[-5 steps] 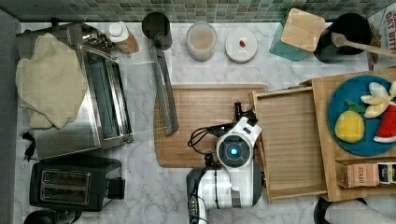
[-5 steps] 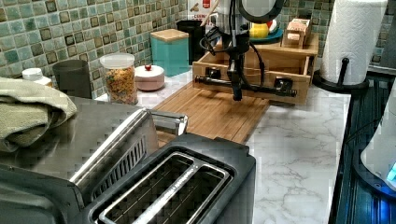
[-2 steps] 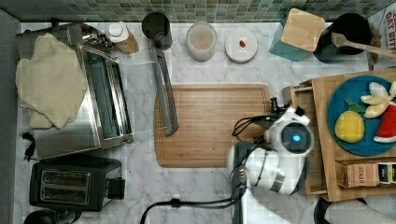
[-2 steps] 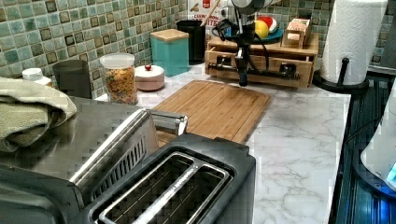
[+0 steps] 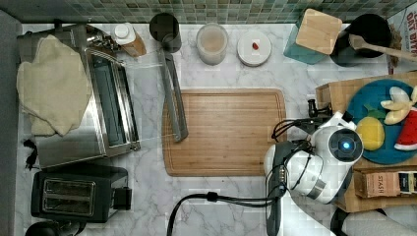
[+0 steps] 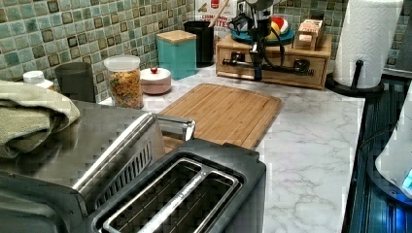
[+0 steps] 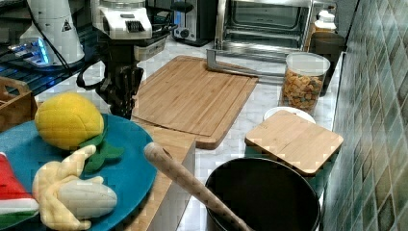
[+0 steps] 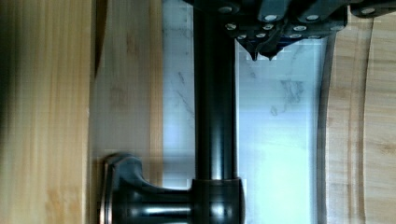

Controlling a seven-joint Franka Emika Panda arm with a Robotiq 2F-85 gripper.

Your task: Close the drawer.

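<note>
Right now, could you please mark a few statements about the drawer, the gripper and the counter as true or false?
1. The drawer sits pushed into the bamboo box, its front flush. True.
2. The gripper is at the drawer's dark bar handle. True.
3. The cutting board has a jar standing on it. False: its surface is bare; the cereal jar stands on the marble beside it.
4. A blue plate with toy fruit rests on top of the bamboo box. True.
5. The toaster oven's door is shut. False: it hangs open, reaching over the cutting board's edge.
</note>
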